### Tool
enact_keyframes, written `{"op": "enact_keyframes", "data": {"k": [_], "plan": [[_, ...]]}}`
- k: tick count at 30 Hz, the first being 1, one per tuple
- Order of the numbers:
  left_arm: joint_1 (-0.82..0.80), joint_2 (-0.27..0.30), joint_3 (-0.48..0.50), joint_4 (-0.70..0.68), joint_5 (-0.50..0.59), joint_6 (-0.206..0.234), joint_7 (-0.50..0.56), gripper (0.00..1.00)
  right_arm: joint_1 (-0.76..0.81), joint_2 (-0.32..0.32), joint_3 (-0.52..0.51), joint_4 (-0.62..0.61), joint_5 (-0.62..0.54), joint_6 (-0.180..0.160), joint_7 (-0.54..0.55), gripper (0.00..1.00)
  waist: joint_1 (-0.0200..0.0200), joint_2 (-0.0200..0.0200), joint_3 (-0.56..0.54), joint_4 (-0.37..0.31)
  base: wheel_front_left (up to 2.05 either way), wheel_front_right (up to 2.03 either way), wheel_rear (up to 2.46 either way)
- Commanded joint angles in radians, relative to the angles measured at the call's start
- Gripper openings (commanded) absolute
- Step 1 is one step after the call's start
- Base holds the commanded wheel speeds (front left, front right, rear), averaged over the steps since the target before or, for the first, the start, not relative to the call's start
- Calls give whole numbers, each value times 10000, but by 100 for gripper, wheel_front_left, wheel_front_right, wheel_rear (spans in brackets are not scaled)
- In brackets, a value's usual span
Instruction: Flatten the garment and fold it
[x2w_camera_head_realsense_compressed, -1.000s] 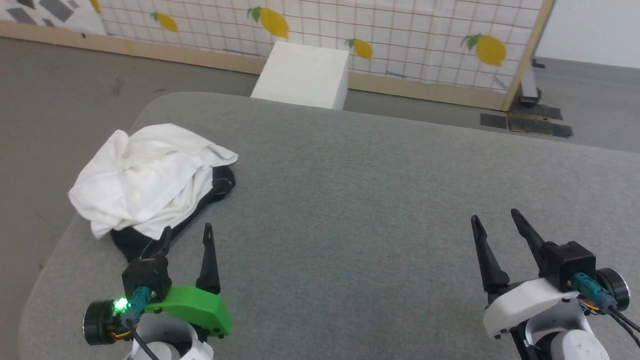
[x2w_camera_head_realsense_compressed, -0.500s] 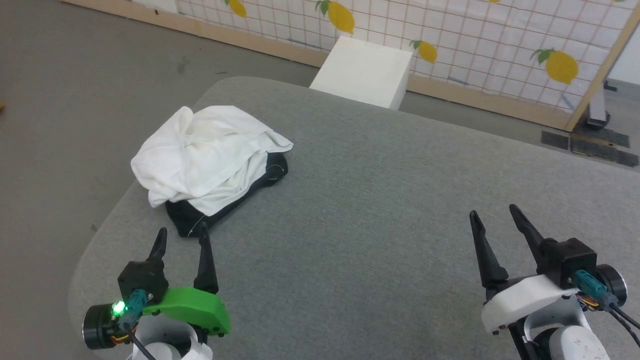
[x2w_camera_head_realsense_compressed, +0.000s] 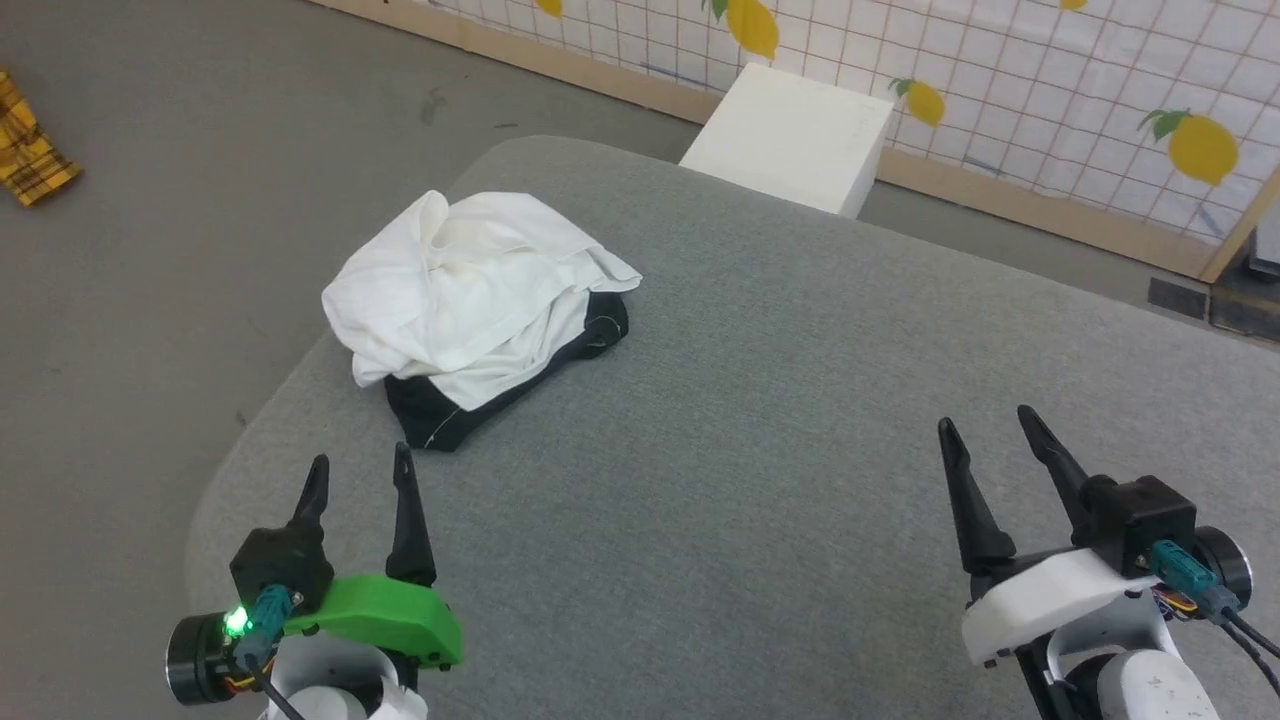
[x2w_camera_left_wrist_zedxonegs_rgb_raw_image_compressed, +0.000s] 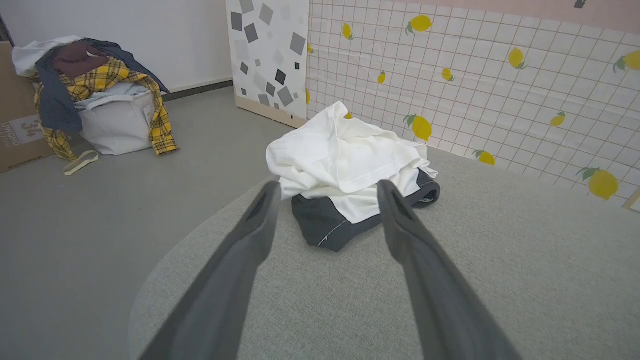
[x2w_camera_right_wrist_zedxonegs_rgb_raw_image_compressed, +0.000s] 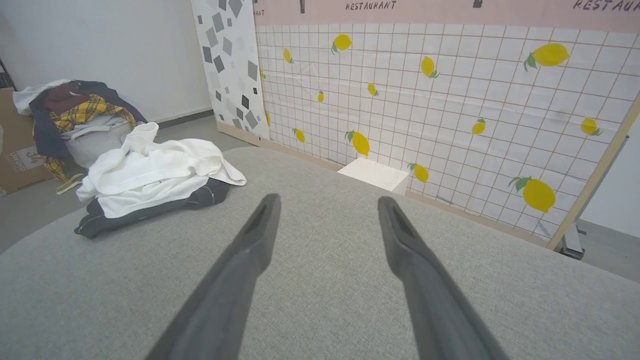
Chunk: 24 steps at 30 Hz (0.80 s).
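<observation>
1. Grey fabric over the counter (x2w_camera_head_realsense_compressed: 760, 470), rounded at the left corner.
2. Heaped near that counter's far left corner: the garment (x2w_camera_head_realsense_compressed: 470, 285), crumpled, white body on top, black parts poking out beneath at the near and right edges.
3. At the lower left of the head view: the left end effector (x2w_camera_head_realsense_compressed: 360, 457), fingers apart and holding nothing, tips pointing at the garment's near black edge and just beside it.
4. Seen along its own fingers in the left wrist view: the garment (x2w_camera_left_wrist_zedxonegs_rgb_raw_image_compressed: 345, 160) straight ahead, framed between the two spread fingers (x2w_camera_left_wrist_zedxonegs_rgb_raw_image_compressed: 250, 235).
5. At the lower right: the right end effector (x2w_camera_head_realsense_compressed: 985, 419), fingers likewise apart and empty, over bare counter, well apart from the garment.
6. Beyond the counter's far edge: a white box (x2w_camera_head_realsense_compressed: 790, 135) on the floor (x2w_camera_head_realsense_compressed: 150, 280), against a lemon-patterned panel (x2w_camera_head_realsense_compressed: 1050, 90).
7. On the floor far left: a yellow plaid cloth (x2w_camera_head_realsense_compressed: 30, 150); in the left wrist view, a heap of clothes (x2w_camera_left_wrist_zedxonegs_rgb_raw_image_compressed: 85, 80) piled by the wall.
</observation>
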Motion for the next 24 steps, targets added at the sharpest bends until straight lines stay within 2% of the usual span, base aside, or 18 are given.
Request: {"op": "enact_keyframes", "data": {"k": [1, 24], "plan": [[58, 70, -13, -11, -151, 122, -117, 100, -145, 13, 31, 30, 85, -11, -91, 100, 0, 46, 42, 138, 0, 0, 0], [-24, 147, -145, 179, -810, 643, -672, 100, -297, 19, 24, 99, 251, -14, -300, 100, 0, 61, 371, 1075, 0, 0, 0]]}}
